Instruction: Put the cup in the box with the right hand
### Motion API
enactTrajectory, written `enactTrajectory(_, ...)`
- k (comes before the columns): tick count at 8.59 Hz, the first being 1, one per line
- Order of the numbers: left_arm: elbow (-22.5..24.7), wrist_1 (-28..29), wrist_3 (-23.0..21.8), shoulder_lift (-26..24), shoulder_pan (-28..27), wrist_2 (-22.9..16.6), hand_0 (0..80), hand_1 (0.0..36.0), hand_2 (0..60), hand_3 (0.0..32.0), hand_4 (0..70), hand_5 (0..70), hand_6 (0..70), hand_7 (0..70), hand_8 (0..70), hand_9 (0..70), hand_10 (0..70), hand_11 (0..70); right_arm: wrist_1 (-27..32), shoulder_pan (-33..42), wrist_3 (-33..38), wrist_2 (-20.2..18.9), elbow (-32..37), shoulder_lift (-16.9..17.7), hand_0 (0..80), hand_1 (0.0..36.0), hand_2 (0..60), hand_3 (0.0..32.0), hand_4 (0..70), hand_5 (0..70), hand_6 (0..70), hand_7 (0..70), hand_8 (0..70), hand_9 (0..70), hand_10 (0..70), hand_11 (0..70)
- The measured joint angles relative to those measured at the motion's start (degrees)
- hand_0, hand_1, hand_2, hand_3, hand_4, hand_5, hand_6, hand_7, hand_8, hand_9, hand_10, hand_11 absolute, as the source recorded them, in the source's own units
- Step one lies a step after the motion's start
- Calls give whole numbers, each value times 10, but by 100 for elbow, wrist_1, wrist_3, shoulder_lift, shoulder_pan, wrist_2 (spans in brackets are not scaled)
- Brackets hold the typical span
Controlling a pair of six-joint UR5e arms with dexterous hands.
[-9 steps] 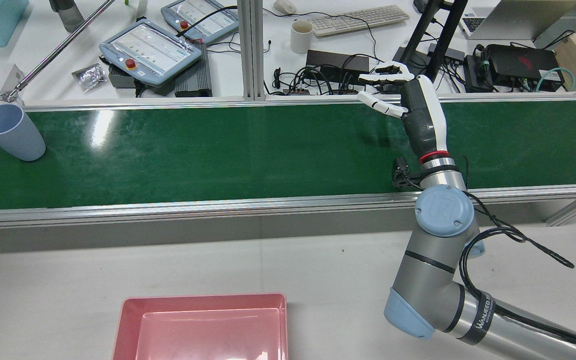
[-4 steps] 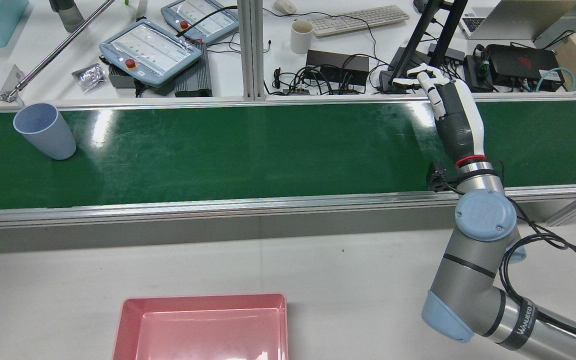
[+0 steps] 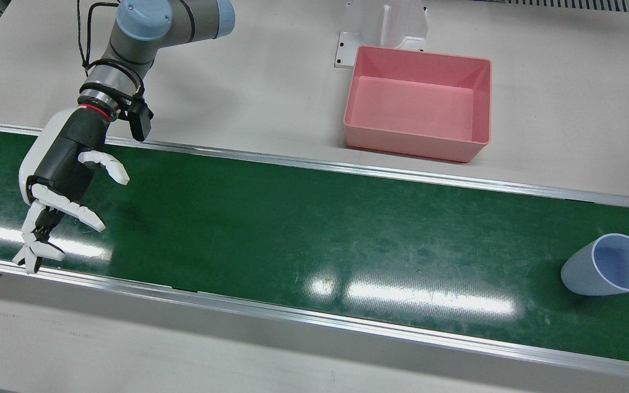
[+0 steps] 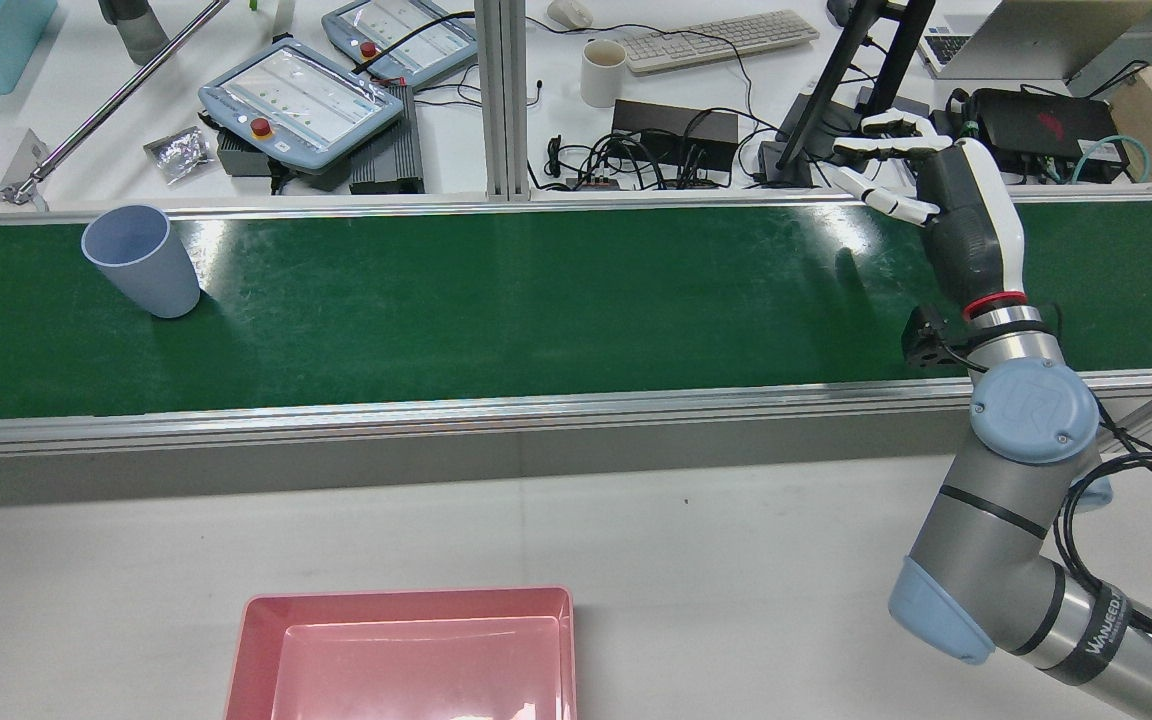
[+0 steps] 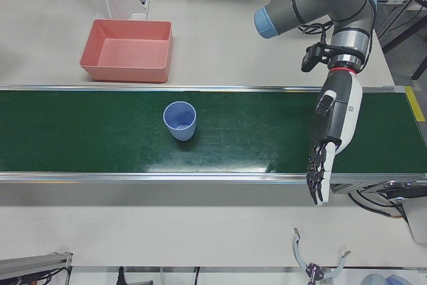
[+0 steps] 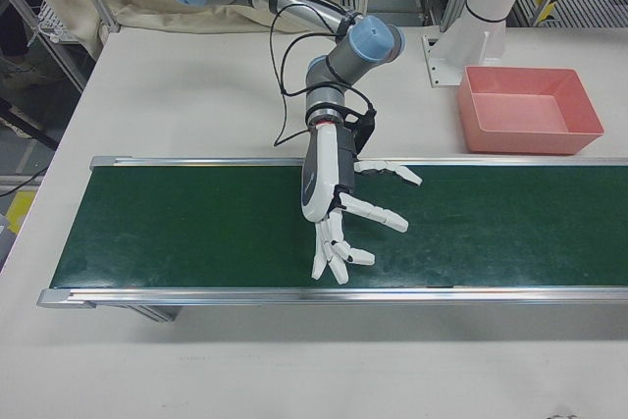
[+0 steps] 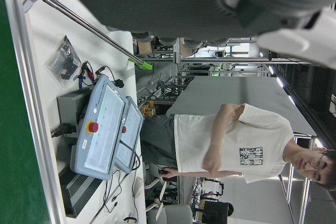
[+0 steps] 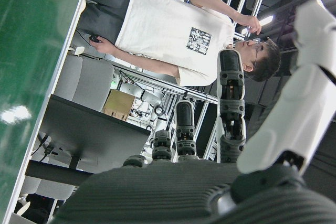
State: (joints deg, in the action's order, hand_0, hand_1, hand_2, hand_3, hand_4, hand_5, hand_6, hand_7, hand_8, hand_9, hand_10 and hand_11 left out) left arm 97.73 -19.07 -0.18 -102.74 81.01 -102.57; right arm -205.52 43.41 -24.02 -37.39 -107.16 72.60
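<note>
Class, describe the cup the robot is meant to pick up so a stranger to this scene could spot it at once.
Start at the long green conveyor belt that crosses the station. Near its middle, well away from the robot's open right hand, stands a pale blue plastic cup, upright with its mouth open. It is the only object on the belt; the pink plastic box sits off it.

We see bare green belt [image 4: 536, 300] between the right hand [image 4: 921, 195] and the cup [image 4: 141, 260] — nothing stands on it. The box [image 4: 406, 650] lies open-topped on the table [image 4: 696, 540], beyond the belt's rail [image 4: 436, 412].
</note>
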Motion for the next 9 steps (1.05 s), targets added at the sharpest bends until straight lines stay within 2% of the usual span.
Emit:
enactTrajectory(1,0,0,0,0,0,0,0,0,0,0,0,0,0,0,0,0,0,0,2,22,-1,-8,-23,47,417,100,316,0,700,0,104,504,50,166,40,49)
enactTrajectory(3,0,0,0,0,-1,0,0,0,0,0,0,0,0,0,0,0,0,0,3,40,-5,-16,-33,84,415,96,306,0,700,0,108,513,52,169,44,54)
enactTrajectory(4,0,0,0,0,-2,0,0,0,0,0,0,0,0,0,0,0,0,0,8,64,-1,-25,-46,134,422,80,230,0,700,0,108,514,53,172,43,52)
enactTrajectory(5,0,0,0,0,-1,0,0,0,0,0,0,0,0,0,0,0,0,0,22,102,19,-60,-60,247,202,15,211,0,700,0,103,535,47,172,25,20)
enactTrajectory(6,0,0,0,0,-2,0,0,0,0,0,0,0,0,0,0,0,0,0,49,164,43,-101,-103,406,427,6,5,0,700,0,98,485,49,163,31,37)
enactTrajectory(7,-3,0,0,0,-4,0,0,0,0,0,0,0,0,0,0,0,0,0,67,220,55,-121,-195,542,507,121,92,0,679,24,104,472,60,171,50,76)
enactTrajectory(8,-3,0,0,0,-2,0,0,0,0,0,0,0,0,0,0,0,0,0,79,290,60,-134,-307,672,506,198,308,0,639,32,106,472,64,174,65,101)
enactTrajectory(9,-2,0,0,0,-3,0,0,0,0,0,0,0,0,0,0,0,0,0,116,394,60,-144,-380,790,494,206,350,0,615,30,102,460,62,170,70,107)
